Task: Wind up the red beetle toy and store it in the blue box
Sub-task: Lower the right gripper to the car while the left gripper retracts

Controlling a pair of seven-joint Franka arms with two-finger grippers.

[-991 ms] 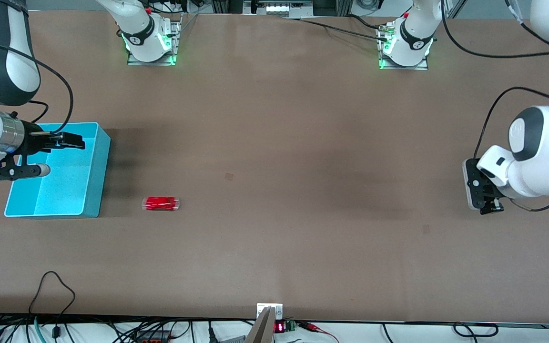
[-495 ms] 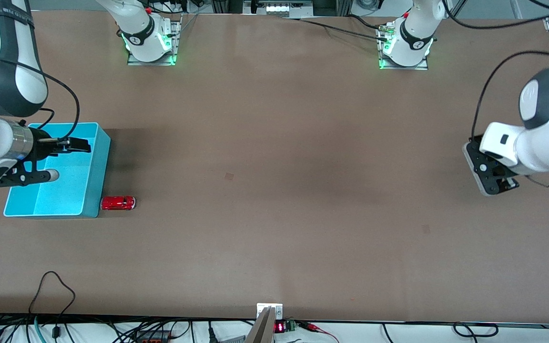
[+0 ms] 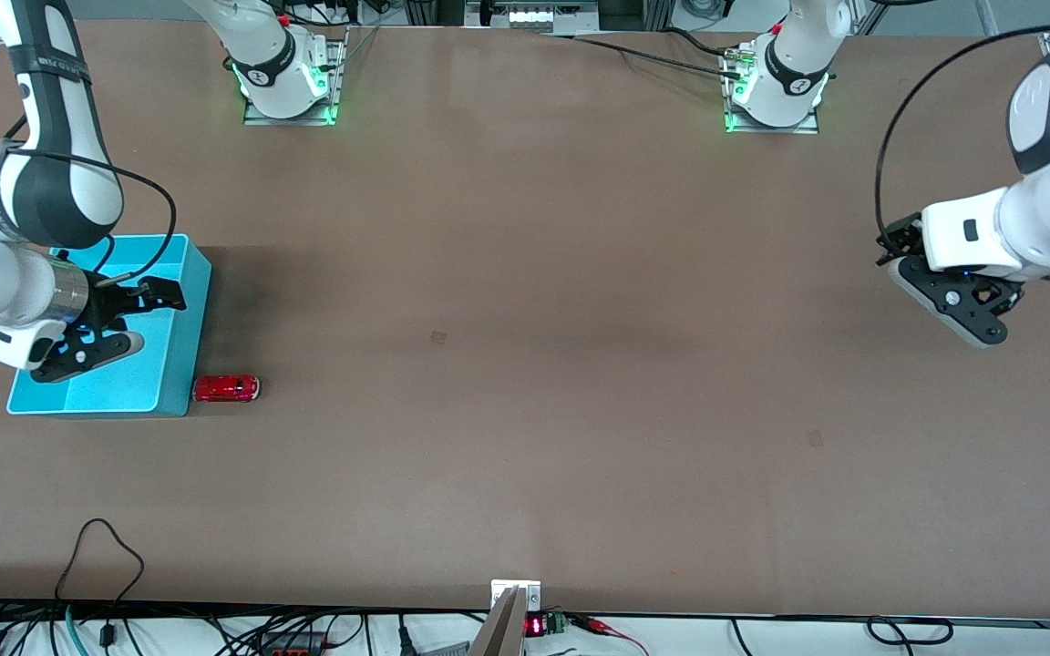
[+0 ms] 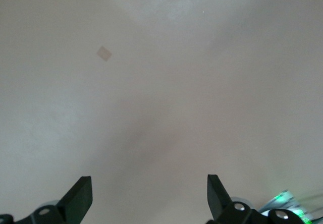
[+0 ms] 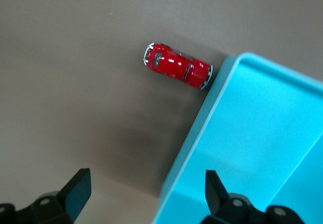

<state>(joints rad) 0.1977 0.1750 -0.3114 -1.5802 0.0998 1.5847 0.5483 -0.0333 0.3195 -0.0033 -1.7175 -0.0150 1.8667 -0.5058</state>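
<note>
Right gripper (image 3: pixel 119 321): jaws apart, nothing between them, hanging over the blue box (image 3: pixel 180 339). The right wrist view confirms both fingertips (image 5: pixel 75 188) spread wide, with box rim and bare table below.

Left gripper (image 3: pixel 962 310): jaws also apart and empty (the left wrist view shows only bare table (image 4: pixel 161 82) between the tips), over the left arm's end of the table, well apart from everything. That arm is moving up.

Red beetle toy (image 3: pixel 226 388): on the table outside the box, on its wheels, one bumper touching or just short of the box's outer wall near the corner closest to the front camera. In the right wrist view (image 5: pixel 177 66) it sits nose-on to the wall.

Handling, as a judgement: tiny, light, hard glossy shell, likely slippery and free-rolling. Best pinched across the flanks mid-body, not the rounded roof or bumpers. The wall crowds one end, so the approach should come from above with the fingers straddling the sides.
</note>
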